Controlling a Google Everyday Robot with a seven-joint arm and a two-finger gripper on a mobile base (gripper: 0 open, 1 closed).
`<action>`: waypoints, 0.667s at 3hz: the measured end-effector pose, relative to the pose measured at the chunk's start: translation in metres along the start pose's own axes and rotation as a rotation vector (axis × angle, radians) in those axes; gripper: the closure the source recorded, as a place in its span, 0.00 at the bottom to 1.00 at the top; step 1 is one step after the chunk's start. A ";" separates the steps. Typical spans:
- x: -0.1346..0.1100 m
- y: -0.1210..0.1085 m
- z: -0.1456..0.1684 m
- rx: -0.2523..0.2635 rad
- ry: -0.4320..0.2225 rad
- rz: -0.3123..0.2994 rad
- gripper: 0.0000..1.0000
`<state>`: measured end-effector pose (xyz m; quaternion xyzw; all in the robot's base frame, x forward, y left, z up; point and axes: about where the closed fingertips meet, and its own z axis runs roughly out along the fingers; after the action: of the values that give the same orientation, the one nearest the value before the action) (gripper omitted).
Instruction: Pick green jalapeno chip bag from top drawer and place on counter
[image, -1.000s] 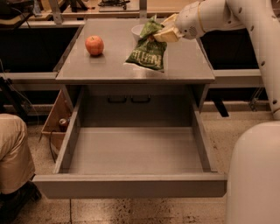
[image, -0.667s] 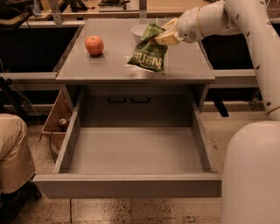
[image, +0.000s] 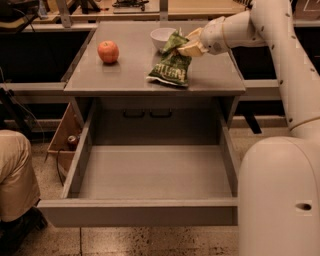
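One gripper (image: 188, 46), tan-fingered, over the back right part of the worktop (image: 125, 77), closed on the upper edge of the green jalapeno chip bag (image: 170, 71); bag slanted, top end raised toward the gripper, lower end with the white lettering resting on the worktop near its front edge, right of centre; white arm (image: 240, 29) coming in from the right, above the large pale robot base (image: 280, 200) at lower right; just behind the bag, a white bowl (image: 160, 36) on the worktop, inside not visible from this angle; a red apple (image: 108, 51) well apart to the left, on the worktop's back left; below, the top drawer (image: 137, 212) pulled fully out toward the camera, low side walls and plain front panel around a flat grey bottom, only bare metal showing inside; two dark handles (image: 134, 114) on the cabinet face behind the drawer; left of the cabinet, on the floor, an open cardboard box (image: 61, 131), something small and reddish (image: 73, 141) within, too dim to name; at the far left edge, a bent knee in tan trousers (image: 15, 175) beside the drawer's front corner.
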<state>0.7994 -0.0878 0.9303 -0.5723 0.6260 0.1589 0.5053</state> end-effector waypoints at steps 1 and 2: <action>0.009 -0.007 0.006 0.006 0.007 0.005 0.81; 0.013 -0.010 0.011 0.006 0.007 0.010 0.52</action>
<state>0.8150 -0.0899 0.9185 -0.5681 0.6313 0.1575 0.5040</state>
